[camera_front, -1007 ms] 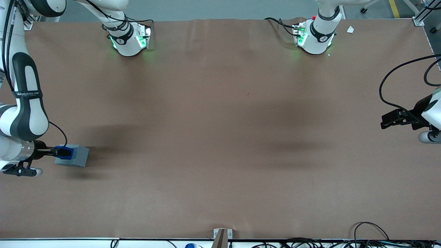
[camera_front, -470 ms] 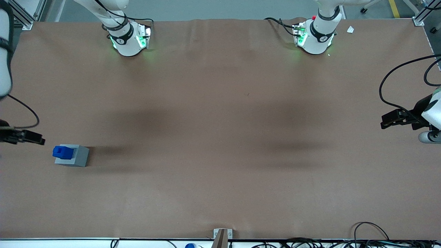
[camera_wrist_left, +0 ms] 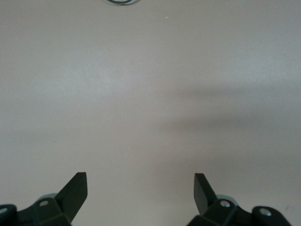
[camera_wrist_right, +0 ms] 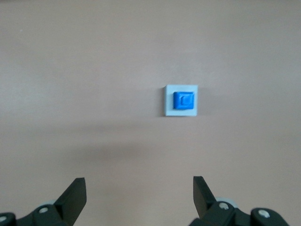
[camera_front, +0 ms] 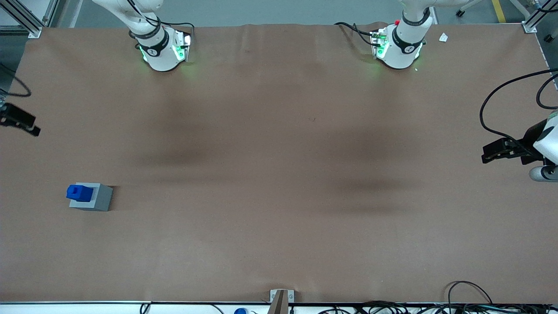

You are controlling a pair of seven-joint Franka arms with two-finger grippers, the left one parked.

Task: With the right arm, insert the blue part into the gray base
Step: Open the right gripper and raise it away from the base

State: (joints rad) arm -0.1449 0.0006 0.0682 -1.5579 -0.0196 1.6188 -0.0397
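The blue part [camera_front: 79, 192] sits in the top socket of the gray base [camera_front: 96, 198], which rests on the brown table at the working arm's end. In the right wrist view the blue part [camera_wrist_right: 184, 100] shows seated in the gray base [camera_wrist_right: 167, 110], well below the camera. My right gripper [camera_wrist_right: 139, 186] is open and empty, high above the table and apart from the base. In the front view only a black tip of it [camera_front: 19, 118] shows at the table's edge, farther from the camera than the base.
The two white arm bases [camera_front: 162, 50] [camera_front: 399, 48] stand on the edge of the brown table [camera_front: 279, 174] farthest from the camera. Cables [camera_front: 471, 294] lie along the near edge at the parked arm's end.
My right gripper let go of the blue part, leaving it in the gray base, then rose and drew back away from the camera. The part and base have not moved.
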